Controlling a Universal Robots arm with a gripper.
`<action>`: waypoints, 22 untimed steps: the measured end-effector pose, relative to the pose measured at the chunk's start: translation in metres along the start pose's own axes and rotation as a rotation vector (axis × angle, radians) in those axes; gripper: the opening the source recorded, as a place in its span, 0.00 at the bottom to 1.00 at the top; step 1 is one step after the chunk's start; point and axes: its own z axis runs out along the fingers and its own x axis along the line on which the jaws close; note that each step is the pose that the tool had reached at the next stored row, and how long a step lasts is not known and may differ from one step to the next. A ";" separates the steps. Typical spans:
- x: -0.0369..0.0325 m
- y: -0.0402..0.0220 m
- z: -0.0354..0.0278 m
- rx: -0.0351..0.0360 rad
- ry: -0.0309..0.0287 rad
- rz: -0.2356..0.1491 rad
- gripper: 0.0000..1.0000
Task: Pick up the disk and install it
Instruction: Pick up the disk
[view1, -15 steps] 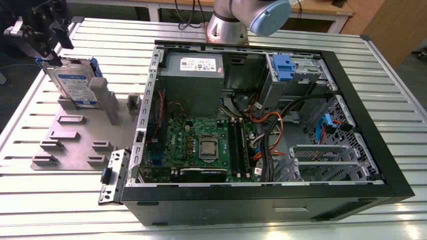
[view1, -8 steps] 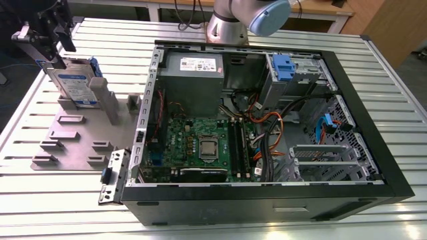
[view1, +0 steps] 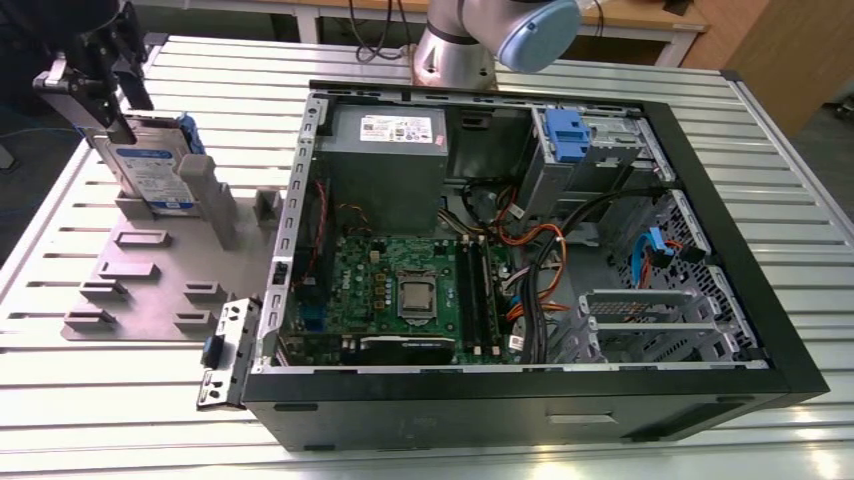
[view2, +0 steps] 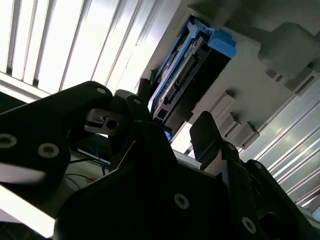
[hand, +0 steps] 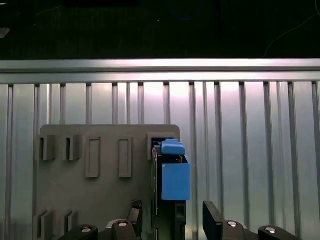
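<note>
I see the gripper (hand: 172, 207) with its jaws wide, straddling the one disk (hand: 175, 182) without clamping it. The disk stands upright on one grey fixture (view1: 167, 300), on the exterior view's left of the one open case (view1: 507, 400).

Open computer case (view1: 534, 398), grey fixture plate (view1: 154, 275), slatted metal table (view1: 107, 412)

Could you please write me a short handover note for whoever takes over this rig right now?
Claw: open, straddling the disk, with a gap on each side in the first wrist view; nothing held.
Disk: standing on edge in the grey holder plate, at the exterior view's left of the open computer case.
Done: claw lined up on the disk.
Left: disk not yet gripped or lifted, and not yet in the case.
</note>
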 end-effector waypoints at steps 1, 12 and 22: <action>0.0001 0.0002 0.0009 -0.0001 0.0034 -0.006 0.59; 0.0005 0.0017 0.0113 0.0111 0.0110 -0.065 0.59; 0.0003 0.0018 0.0136 0.0161 0.0095 -0.008 0.59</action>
